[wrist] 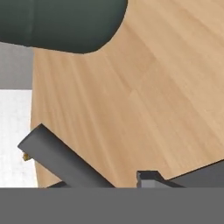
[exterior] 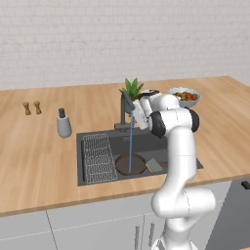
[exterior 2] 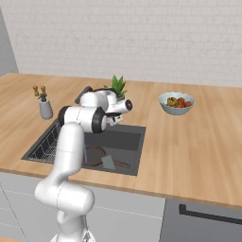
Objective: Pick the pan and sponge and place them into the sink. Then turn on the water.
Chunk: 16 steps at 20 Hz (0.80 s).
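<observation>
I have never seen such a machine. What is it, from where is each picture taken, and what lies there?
It is a white robot arm in a simulated kitchen. Two pictures come from cameras behind the arm, left and right; the third looks along its hand, at the wooden counter. The pan and the sponge lie in the sink, and water runs from the faucet. A plant, a bowl of food and a grey bottle stand around. I see nothing held.

White brick wall [exterior: 122, 39]; wooden counter [exterior: 39, 146]
</observation>
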### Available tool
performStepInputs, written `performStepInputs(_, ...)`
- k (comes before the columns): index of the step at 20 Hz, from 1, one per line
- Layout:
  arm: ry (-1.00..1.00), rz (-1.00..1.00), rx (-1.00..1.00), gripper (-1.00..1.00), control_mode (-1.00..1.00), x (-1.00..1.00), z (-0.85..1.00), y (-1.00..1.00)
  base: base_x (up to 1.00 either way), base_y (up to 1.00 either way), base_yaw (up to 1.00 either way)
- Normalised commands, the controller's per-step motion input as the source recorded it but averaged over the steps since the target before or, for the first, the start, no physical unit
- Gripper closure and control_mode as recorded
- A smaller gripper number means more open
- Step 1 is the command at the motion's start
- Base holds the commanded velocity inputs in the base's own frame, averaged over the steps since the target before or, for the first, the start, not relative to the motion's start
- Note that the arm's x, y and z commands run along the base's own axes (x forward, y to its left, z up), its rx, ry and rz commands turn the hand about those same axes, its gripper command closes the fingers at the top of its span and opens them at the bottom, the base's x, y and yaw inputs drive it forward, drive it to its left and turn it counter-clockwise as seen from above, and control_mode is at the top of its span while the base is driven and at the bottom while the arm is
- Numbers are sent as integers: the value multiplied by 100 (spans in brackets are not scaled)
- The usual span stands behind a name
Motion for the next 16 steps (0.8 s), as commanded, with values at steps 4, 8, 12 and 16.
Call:
performStepInputs(4, 32, -12, 18, 100, -100, 0, -100, -87, 0, 0, 0)
performStepInputs(8, 38, -11, 31, 100, -100, 0, -100, -97, 0, 0, 0)
performStepInputs(12, 12, -2, 13, 100, -100, 0, -79, -67, 0, 0, 0)
performStepInputs(16, 0, 0, 1, 100, -100, 0, -3, -15, 0, 0, 0)
